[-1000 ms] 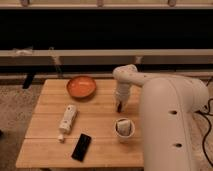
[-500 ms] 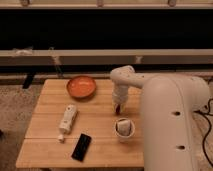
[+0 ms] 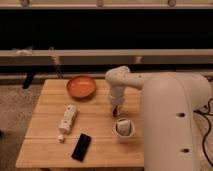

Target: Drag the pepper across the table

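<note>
The pepper [image 3: 115, 113] is a small dark red sliver in my shut gripper, just behind the white cup. My gripper [image 3: 115, 108] points straight down over the table, at the end of the white arm [image 3: 120, 80] that comes in from the right. The gripper's tip holds the pepper.
A round orange bowl [image 3: 81, 86] sits at the table's back. A white bottle [image 3: 67, 119] lies left of centre, with a black phone [image 3: 81, 146] near the front edge. A white cup [image 3: 124, 129] stands just in front of the gripper. My large white body [image 3: 175, 125] covers the table's right side.
The gripper has moved toward the table's front and slightly left, closer to the white cup, with the pepper in its grip. The other objects have not moved.
</note>
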